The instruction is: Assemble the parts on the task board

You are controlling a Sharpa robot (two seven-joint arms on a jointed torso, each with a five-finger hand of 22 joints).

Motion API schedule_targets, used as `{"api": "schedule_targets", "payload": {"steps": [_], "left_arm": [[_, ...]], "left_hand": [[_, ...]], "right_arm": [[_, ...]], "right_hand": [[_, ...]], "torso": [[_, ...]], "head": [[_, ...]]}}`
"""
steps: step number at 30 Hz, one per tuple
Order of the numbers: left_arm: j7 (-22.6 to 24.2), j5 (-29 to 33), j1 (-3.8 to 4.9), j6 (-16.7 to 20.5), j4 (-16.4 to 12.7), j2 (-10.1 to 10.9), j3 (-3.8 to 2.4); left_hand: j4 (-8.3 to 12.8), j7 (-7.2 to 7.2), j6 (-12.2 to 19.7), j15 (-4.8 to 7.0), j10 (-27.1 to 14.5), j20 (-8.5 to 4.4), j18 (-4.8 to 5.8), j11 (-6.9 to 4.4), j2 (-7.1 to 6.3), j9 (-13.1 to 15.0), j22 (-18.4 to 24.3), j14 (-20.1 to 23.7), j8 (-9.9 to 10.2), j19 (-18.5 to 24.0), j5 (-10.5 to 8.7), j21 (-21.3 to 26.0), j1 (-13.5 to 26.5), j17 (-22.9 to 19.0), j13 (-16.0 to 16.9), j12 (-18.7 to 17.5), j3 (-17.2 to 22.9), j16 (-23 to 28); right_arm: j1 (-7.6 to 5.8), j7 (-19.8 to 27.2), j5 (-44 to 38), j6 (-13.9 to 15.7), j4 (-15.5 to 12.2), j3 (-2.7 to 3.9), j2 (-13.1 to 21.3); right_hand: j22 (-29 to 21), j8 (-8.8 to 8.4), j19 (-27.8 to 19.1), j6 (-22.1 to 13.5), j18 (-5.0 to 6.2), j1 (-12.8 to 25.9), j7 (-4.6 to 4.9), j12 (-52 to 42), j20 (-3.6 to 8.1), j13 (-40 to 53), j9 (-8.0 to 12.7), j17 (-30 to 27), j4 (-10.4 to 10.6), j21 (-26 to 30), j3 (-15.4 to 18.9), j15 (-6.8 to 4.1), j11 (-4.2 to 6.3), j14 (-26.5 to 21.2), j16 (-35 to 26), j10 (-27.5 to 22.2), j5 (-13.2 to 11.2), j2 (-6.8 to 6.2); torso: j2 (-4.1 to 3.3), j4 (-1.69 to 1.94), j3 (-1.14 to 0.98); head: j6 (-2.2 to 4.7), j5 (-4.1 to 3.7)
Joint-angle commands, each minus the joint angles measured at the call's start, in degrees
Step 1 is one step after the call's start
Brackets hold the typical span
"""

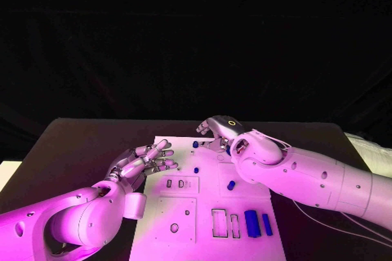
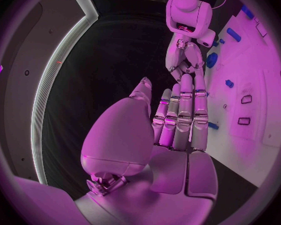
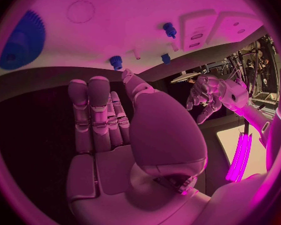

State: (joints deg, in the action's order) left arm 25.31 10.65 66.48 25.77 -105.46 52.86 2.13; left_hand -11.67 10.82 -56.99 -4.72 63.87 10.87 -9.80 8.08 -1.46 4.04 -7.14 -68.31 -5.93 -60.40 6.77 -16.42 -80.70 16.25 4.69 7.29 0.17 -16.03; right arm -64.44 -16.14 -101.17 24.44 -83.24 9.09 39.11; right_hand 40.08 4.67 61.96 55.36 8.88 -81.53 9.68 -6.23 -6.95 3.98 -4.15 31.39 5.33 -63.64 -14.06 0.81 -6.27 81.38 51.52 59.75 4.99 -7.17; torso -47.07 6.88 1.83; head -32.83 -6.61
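The white task board (image 1: 204, 207) lies mid-table. Small blue parts stand on it: a peg (image 1: 196, 143) near the far edge, another (image 1: 196, 170) further in, a third (image 1: 231, 185) at the middle, and two long blocks (image 1: 251, 222) near the front right. My left hand (image 1: 147, 162) hovers at the board's left edge, fingers (image 2: 181, 110) stretched out and holding nothing. My right hand (image 1: 216, 129) is over the board's far edge, fingers (image 3: 97, 110) extended and empty. A blue gear (image 3: 22, 40) and pegs (image 3: 170, 30) sit on the board (image 3: 134, 10) on the near side of that hand.
Rectangular slots (image 1: 220, 222) and small holes (image 1: 174, 227) are cut in the board's near half. Dark table (image 1: 90, 142) surrounds the board on the left and far side. My right forearm (image 1: 318, 179) crosses above the board's right edge.
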Motion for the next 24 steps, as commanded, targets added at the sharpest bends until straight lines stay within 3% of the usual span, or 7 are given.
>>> {"api": "schedule_targets", "payload": {"steps": [1,5,9,11,14,17,24], "left_arm": [[0.3,0.5,0.09,-1.0,-0.1,0.0,-0.04],[0.4,0.8,0.09,-1.6,0.1,-0.1,-0.03],[0.4,0.9,0.09,-1.8,0.3,-0.1,-0.03],[0.4,0.9,0.09,-1.9,0.3,-0.1,-0.02],[0.4,1.0,0.08,-2.1,0.4,-0.2,-0.02],[0.4,1.0,0.08,-2.2,0.5,-0.2,-0.02],[0.3,1.1,0.07,-2.4,0.7,-0.3,-0.01]], "left_hand": [[0.3,0.45,0.0,-0.03,-0.4,0.19,-0.65,-0.1,0.68,0.0,0.1,0.5,0.2,-0.3,0.29,0.1,-0.1,0.1,-0.1,-0.4,0.0,-0.3],[0.4,0.43,0.0,-0.04,-0.4,0.19,-0.64,-0.11,0.75,0.0,0.1,0.6,0.2,-0.3,0.29,0.1,-0.2,0.1,-0.1,-0.4,0.0,-0.3],[0.5,0.41,-0.1,-0.03,-0.4,0.19,-0.65,-0.12,0.82,0.0,0.1,0.7,0.2,-0.3,0.3,0.1,-0.2,0.2,-0.1,-0.4,0.0,-0.3],[0.5,0.4,-0.1,-0.03,-0.3,0.19,-0.65,-0.13,0.85,0.0,0.1,0.7,0.2,-0.3,0.3,0.1,-0.3,0.2,-0.1,-0.4,0.0,-0.3],[0.5,0.4,-0.1,-0.03,-0.3,0.19,-0.65,-0.13,0.85,0.0,0.1,0.7,0.2,-0.3,0.3,0.1,-0.3,0.2,-0.1,-0.4,0.0,-0.3],[0.5,0.4,-0.1,-0.03,-0.3,0.19,-0.65,-0.13,0.85,0.0,0.1,0.7,0.2,-0.3,0.3,0.1,-0.3,0.2,-0.1,-0.4,0.0,-0.3],[0.5,0.4,-0.1,-0.03,-0.3,0.19,-0.65,-0.13,0.85,0.0,0.1,0.7,0.2,-0.3,0.3,0.1,-0.3,0.2,-0.1,-0.4,0.0,-0.3]], "right_arm": [[0.04,-0.1,3.1,1.5,-2.2,0.55,2.5],[0.05,-1.3,7.7,-0.6,-5.1,1.43,7.6],[0.08,-3.1,12.1,-3.2,-6.2,1.77,11.0],[0.2,-4.8,13.2,-4.5,-6.0,1.85,11.9],[0.39,-6.7,13.8,-6.1,-5.4,1.9,12.5],[0.53,-7.8,13.9,-7.3,-4.7,1.93,12.7],[1.01,-8.5,13.6,-9.2,-3.8,1.95,12.3]], "right_hand": [[1.4,0.28,1.1,1.5,0.26,0.6,-0.35,-0.8,0.06,0.0,0.0,1.3,1.0,-0.8,0.1,-0.09,0.51,0.8,1.1,2.7,0.0,0.36],[8.2,0.1,5.1,3.1,-0.94,1.1,-1.01,-2.8,0.85,0.6,0.1,8.5,2.6,-4.9,-0.4,-1.11,1.91,2.7,6.8,9.5,0.6,0.08],[15.4,-0.53,9.4,3.0,-2.22,2.0,-2.02,-8.0,2.09,3.6,0.3,16.4,3.6,-9.2,1.0,-2.63,3.88,4.3,12.8,20.1,3.6,-2.19],[22.9,-0.74,13.6,2.7,-3.63,4.0,-2.82,-12.5,2.89,7.1,0.3,28.8,5.2,-13.5,3.4,-3.35,4.67,6.1,21.3,24.7,5.4,-3.32],[28.6,-0.68,15.9,2.4,-4.61,2.2,-3.28,-34.9,3.55,32.7,0.3,38.8,7.5,-17.1,9.1,-3.62,4.94,5.8,28.5,21.3,6.6,-2.89],[31.9,-0.43,17.2,2.5,-5.17,2.2,-2.62,-49.5,2.81,48.9,0.2,43.9,10.0,-18.8,11.6,-3.09,4.48,6.2,31.4,21.6,6.4,-2.21],[34.9,-0.36,18.5,2.1,-5.68,2.0,-2.19,-61.1,2.24,62.7,0.2,48.1,11.2,-20.3,13.7,-2.42,3.84,6.7,33.7,22.0,6.9,-2.04]], "torso": [[0.2,-0.8,-0.18],[0.54,-1.34,-0.2],[0.74,-1.79,-0.29],[0.74,-1.95,-0.38],[0.69,-1.97,-0.56],[0.7,-1.89,-0.51],[0.66,-1.94,-0.5]], "head": [[-0.04,0.22],[-0.05,-0.17],[0.04,0.0],[0.11,0.08],[0.04,0.12],[-0.06,0.09],[-0.18,0.24]]}}
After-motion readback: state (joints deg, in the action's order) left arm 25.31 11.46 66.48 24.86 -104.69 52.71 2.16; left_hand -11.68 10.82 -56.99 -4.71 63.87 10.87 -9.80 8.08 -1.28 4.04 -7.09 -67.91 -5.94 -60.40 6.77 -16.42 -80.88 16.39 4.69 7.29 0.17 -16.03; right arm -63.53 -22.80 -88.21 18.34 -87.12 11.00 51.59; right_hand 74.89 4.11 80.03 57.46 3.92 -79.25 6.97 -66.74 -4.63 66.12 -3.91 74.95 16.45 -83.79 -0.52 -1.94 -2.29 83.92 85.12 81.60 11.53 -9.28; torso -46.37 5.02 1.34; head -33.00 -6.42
